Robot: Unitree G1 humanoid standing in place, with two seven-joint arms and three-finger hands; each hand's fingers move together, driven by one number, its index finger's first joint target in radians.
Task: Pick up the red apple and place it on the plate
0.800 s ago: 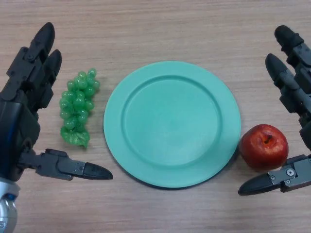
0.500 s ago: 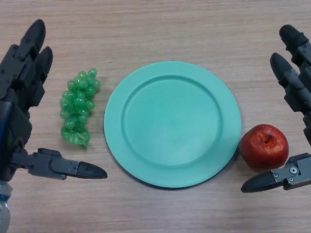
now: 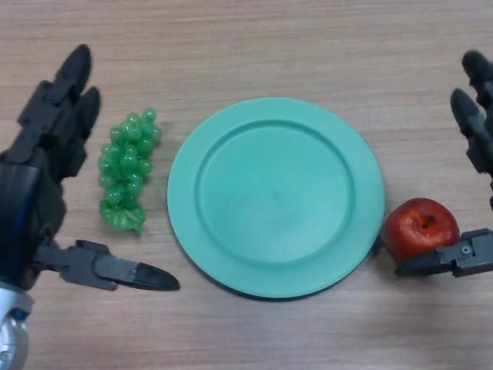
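Note:
A red apple (image 3: 420, 227) rests on the wooden table, touching the right rim of the round green plate (image 3: 275, 196), which holds nothing. My right hand (image 3: 479, 142) is at the right edge, open; its fingers reach up past the apple's far side and its thumb (image 3: 447, 260) lies just below the apple, overlapping its lower edge. My left hand (image 3: 42, 169) is open at the left edge, fingers pointing away, thumb stretched toward the plate.
A bunch of green grapes (image 3: 125, 168) lies between the left hand and the plate's left rim. The wooden tabletop (image 3: 269, 46) fills the whole view.
My right hand has shifted right and sunk lower, its thumb now at the apple's lower edge. The left hand swayed left, then returned.

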